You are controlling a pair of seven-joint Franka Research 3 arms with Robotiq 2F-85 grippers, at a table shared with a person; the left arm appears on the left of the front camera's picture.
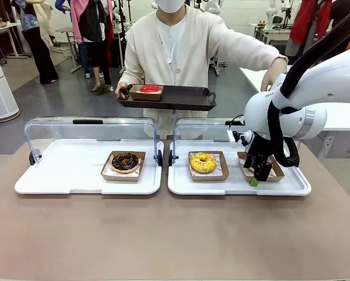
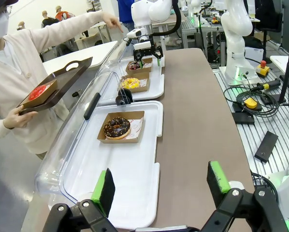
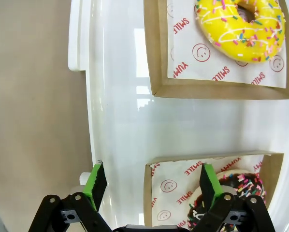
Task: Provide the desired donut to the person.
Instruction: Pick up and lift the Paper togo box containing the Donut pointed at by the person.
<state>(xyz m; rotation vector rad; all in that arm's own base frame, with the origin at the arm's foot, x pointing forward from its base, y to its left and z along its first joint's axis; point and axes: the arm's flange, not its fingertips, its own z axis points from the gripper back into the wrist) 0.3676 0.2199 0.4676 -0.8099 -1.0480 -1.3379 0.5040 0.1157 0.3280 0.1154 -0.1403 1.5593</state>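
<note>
Right wrist view: sprinkled donut [image 3: 243,186] beneath one finger, right gripper [image 3: 151,176].

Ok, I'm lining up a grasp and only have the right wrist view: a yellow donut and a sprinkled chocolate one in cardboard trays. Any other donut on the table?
Observer: Yes, a chocolate-glazed donut in its own cardboard tray, on the left white tray.
Operator: What's across the table?
Observer: The person holds a black serving tray with a red donut on it.
Operator: And my other arm?
Observer: The left gripper is open and empty, at the outer end of that left white tray.
</note>
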